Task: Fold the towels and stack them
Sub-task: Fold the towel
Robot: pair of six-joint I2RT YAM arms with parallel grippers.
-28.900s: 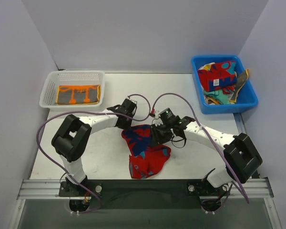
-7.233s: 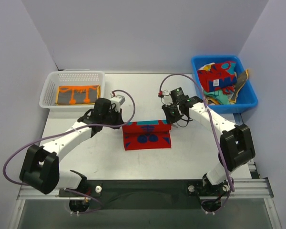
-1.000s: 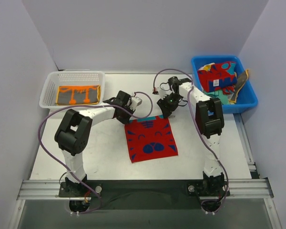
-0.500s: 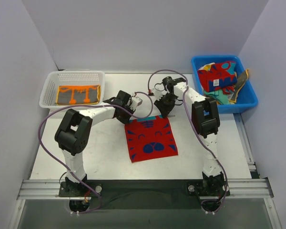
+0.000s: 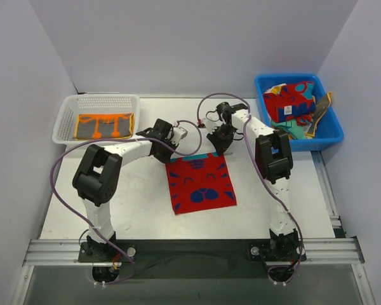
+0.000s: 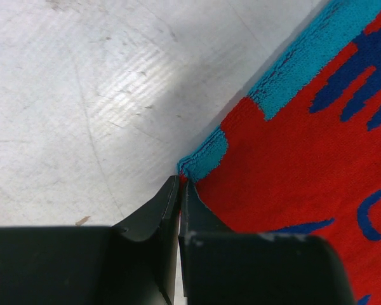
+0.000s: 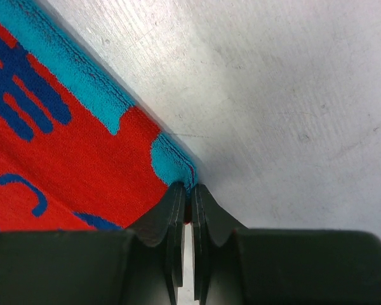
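A red towel (image 5: 200,185) with blue and teal shapes lies spread flat in the middle of the table. My left gripper (image 5: 167,154) is shut on the towel's far left corner (image 6: 200,155). My right gripper (image 5: 220,152) is shut on its far right corner (image 7: 174,162). In both wrist views the black fingers pinch the teal edge. An orange and grey towel (image 5: 104,125) lies folded in the white basket (image 5: 70,108). More towels (image 5: 291,101), red and teal ones, sit heaped in the blue bin (image 5: 329,130).
The white basket stands at the far left, the blue bin at the far right. Purple cables loop from both arms over the table. Bare white tabletop (image 5: 140,197) lies around the spread towel.
The right gripper has closed on the towel's far right corner over the last second. The left gripper stayed shut on the far left corner. The towel has moved slightly toward the back.
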